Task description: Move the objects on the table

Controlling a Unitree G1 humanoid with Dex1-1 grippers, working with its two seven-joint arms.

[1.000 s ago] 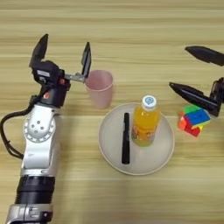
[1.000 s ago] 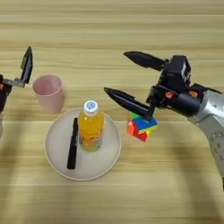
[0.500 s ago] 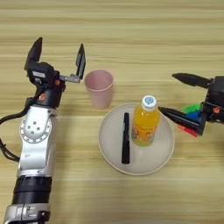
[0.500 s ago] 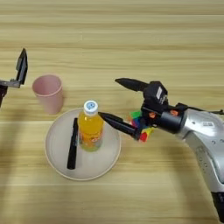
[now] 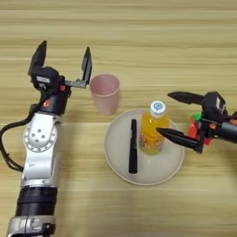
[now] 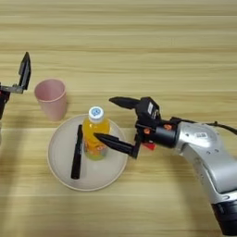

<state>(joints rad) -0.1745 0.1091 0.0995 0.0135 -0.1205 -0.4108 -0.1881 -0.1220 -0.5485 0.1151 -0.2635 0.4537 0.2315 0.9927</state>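
Since earlier, right gripper [image 6: 111, 119], fingers wide, has closed on the bottle [image 5: 152, 131] standing on the plate [image 5: 171, 162]; nothing grasped yet. Left gripper [image 5: 64, 59] hovers wide beside the cup [image 5: 105, 94].

The left black two-fingered gripper [image 5: 62, 58] is held raised with fingers spread wide; the right black two-fingered gripper [image 6: 105, 120] is extended leftward, fingers parted.

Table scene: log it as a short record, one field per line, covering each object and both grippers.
plate: beige, round, on the table
bottle: orange juice, white cap, upright on plate
pen: black, lying on plate, left of bottle
cup: pink, upright, beyond plate's left edge
left gripper: open, left of cup
right gripper: open, at bottle
colourful cube: mostly hidden behind right gripper
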